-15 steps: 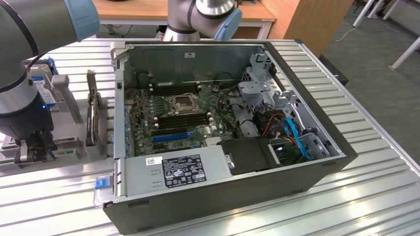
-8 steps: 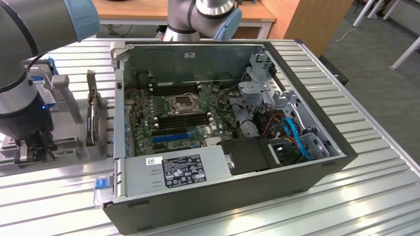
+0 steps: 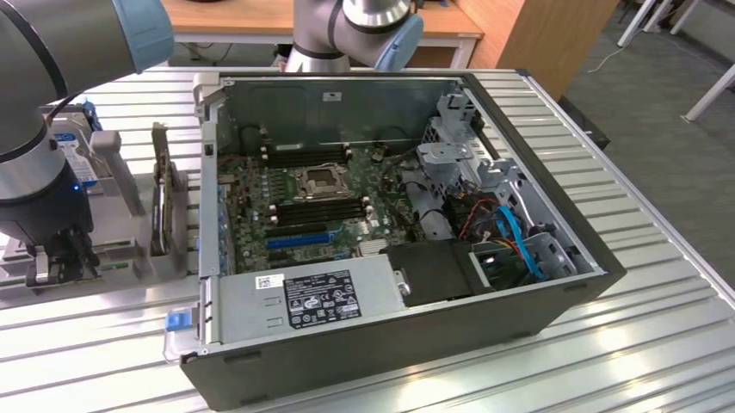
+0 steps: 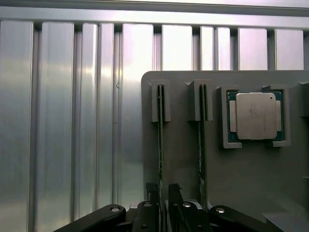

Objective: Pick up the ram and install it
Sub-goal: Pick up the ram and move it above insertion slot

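While my tool [image 4: 163, 187] is straddling the ram [image 4: 161, 145], jaws partly open and not clamping, the stick is standing in its grey holder [image 4: 217, 179], lower left of the exterior view; lifting and seating in the computer case [image 3: 552, 292] are remaining.

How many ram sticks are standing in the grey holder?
2. One ram is right at the pincer; the other ram stands beside it, nearer the silver chip. More may be hidden.

Arm [image 3: 33, 103]: grey tubes, pale blue joint caps [image 3: 144, 33], dark wrist with a blue light [image 3: 77, 183]. Gripper [image 4: 163, 193]: black linkage, small silver screws [image 4: 115, 209].
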You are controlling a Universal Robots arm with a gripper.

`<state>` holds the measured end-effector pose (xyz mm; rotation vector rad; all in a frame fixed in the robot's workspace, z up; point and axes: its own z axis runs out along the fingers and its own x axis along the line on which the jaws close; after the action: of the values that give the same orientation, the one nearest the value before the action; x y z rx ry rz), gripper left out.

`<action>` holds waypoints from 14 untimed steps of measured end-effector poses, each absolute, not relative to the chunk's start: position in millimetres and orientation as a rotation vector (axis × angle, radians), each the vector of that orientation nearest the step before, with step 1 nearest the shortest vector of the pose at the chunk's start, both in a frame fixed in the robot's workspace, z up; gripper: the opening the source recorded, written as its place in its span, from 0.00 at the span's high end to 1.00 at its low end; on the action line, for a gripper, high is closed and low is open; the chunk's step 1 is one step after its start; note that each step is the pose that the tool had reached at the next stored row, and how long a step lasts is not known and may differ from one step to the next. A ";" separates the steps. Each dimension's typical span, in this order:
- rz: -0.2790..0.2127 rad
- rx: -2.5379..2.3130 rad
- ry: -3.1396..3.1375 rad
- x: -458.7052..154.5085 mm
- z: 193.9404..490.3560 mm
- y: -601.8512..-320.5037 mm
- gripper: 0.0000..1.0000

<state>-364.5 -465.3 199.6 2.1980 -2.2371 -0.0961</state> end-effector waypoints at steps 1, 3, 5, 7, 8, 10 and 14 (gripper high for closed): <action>-0.096 2.198 -2.237 -364.5 199.6 -465.3 0.77; -0.096 2.198 -2.237 -364.5 199.6 -465.3 0.77; -0.096 2.199 -2.237 -364.5 199.6 -465.3 0.77; -0.096 2.201 -2.234 -364.5 199.6 -465.3 0.77; -0.096 2.203 -2.231 -364.5 199.6 -465.3 0.77; -0.096 2.208 -2.227 -364.5 199.6 -465.3 0.77; -0.096 2.212 -2.222 -364.5 199.6 -465.3 0.77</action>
<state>-364.5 -465.3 199.6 2.2122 -2.2224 -0.0961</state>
